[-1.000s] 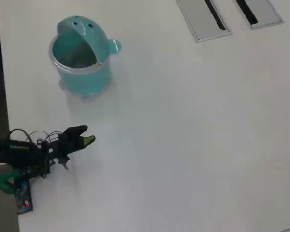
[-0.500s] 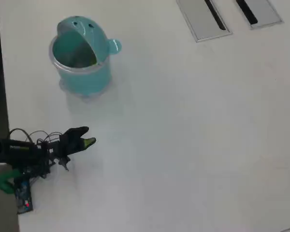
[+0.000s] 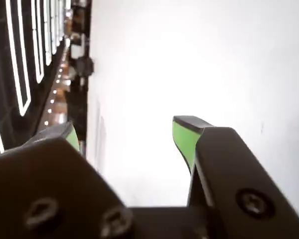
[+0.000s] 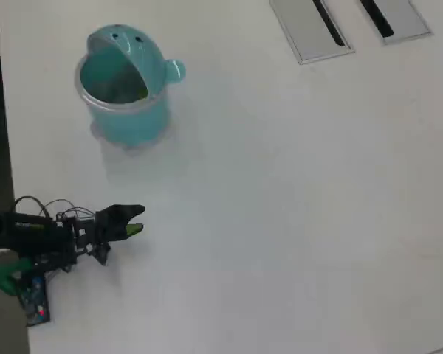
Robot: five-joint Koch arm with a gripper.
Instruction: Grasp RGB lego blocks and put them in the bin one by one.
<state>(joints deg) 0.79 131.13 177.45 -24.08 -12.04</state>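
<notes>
Change: against the earlier overhead views, the gripper sits slightly lower in the picture and has turned — its two tips were already apart before.
Meaning for the task: judged from the pictures, the arm looks parked or between cycles; no block is loose on the table, so little or nothing seems left to pick.
Arm pose: in the overhead view the arm lies low and folded at the table's 8 o'clock corner, pointing toward 3 o'clock, with loose wires arching over its wrist.
Base: a green clamp and a small circuit board sit at the 7 o'clock end of the arm.
Finger state: spread apart and empty — the wrist view shows bare white table between the two green-faced fingers, and the overhead view shows a dark upper tip and a green lower tip with a gap.
Bin: the teal bin stands at 12 o'clock from the gripper, well apart from it, lid swung back and mouth open.
Blocks: a speck of yellow-green shows inside the bin against its right inner wall, likely the yellow-green block; red and blue cannot be made out anywhere.
Far right: two flat grey panels with dark slots lie at the table's 1 o'clock edge, clear of the work.
</notes>
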